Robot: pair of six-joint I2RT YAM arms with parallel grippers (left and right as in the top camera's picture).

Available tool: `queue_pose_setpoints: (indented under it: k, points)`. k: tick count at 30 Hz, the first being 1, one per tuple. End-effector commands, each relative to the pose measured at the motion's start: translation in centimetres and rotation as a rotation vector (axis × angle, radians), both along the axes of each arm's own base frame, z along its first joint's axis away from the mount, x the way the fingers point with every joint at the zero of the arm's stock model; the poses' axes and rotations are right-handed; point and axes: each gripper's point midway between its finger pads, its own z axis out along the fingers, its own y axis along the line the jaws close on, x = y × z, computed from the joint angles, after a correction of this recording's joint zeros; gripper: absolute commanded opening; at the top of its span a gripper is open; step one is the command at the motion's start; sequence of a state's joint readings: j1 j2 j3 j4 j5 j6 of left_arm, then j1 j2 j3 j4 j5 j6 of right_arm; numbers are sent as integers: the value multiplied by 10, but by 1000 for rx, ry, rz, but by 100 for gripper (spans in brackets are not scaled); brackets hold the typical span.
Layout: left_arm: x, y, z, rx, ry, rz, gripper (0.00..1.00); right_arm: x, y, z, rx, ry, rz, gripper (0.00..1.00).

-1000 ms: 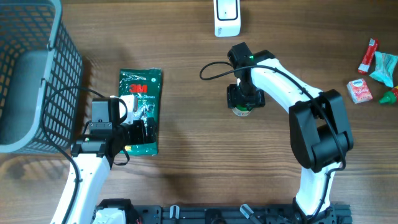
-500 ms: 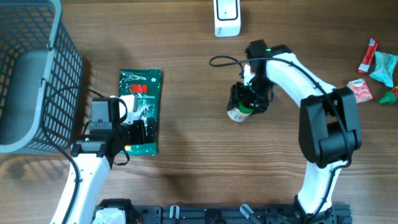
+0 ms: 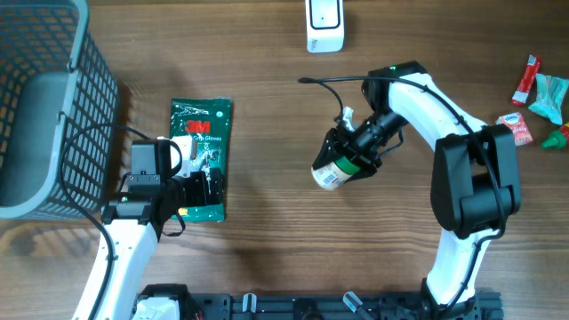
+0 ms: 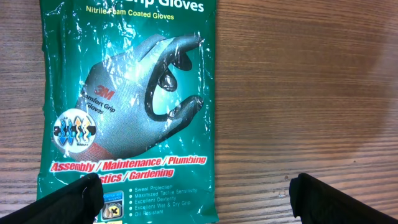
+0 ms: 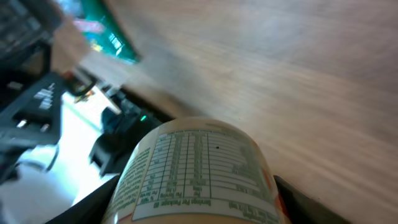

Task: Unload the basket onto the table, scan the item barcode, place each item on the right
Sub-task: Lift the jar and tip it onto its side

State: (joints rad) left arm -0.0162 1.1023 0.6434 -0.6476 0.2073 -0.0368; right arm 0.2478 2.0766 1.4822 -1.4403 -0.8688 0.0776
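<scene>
The item is a small pale bottle (image 3: 329, 174) with a green-printed label, and my right gripper (image 3: 352, 156) is shut on it. It hangs tilted, its base pointing lower left, over the middle of the table. In the right wrist view the bottle (image 5: 199, 168) fills the space between the dark fingers (image 5: 84, 202); a nutrition table faces the camera and no barcode shows. A white scanner (image 3: 324, 25) stands at the table's far edge. My left gripper (image 4: 200, 199) stands open over the lower end of a green glove pack (image 4: 130, 106).
A grey wire basket (image 3: 44, 107) stands at the far left. The green glove pack (image 3: 201, 151) lies flat beside it. Several small snack packets (image 3: 533, 102) lie at the right edge. Bare wood lies between the pack and the bottle.
My right arm has carried the bottle up and to the left, away from the scanner, and tipped it from upright onto a slant. The left arm has not moved.
</scene>
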Motion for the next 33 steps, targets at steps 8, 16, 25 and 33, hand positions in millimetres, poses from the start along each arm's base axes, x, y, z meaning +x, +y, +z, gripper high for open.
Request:
queue_pose_setpoints:
  k: [8,16,25,33]
  points:
    - [1,2,0,-5,-1,15,100,-15,12,67,197,-92,12,49]
    - [1,2,0,-5,-1,15,100,-41,-4,77,85,-173,-61,49]
    - [1,2,0,-5,-1,15,100,-59,-10,66,73,-291,-204,49]
    - [1,2,0,-5,-1,15,100,-56,-6,73,101,-269,-236,49]
